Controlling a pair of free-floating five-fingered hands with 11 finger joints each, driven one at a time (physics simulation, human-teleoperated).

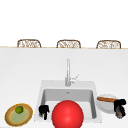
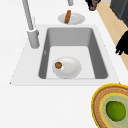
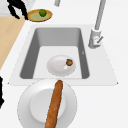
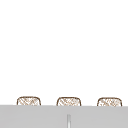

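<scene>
My left hand [image 1: 43, 110] hangs over the sink's front left corner with fingers relaxed, pointing down and holding nothing; it also shows in the left side view [image 2: 122, 44] and the right side view [image 3: 16, 9]. It is nearest the yellow-rimmed brown plate [image 1: 10, 117] that bears a lime [image 1: 19, 109]. My right hand [image 1: 119, 103] hovers at the front right of the counter, curled round a small brownish-grey thing [image 1: 120, 113], beside a white plate [image 1: 107, 106] with a long brown loaf [image 1: 107, 99]. A large red ball [image 1: 67, 114] covers the sink's front edge.
The sink basin [image 2: 72, 37] holds a white dish [image 2: 68, 68] with a small brown lump [image 2: 58, 65] on it. The tall tap [image 1: 67, 72] stands behind the basin. Three wicker chair backs [image 1: 28, 43] line the far edge of the white counter.
</scene>
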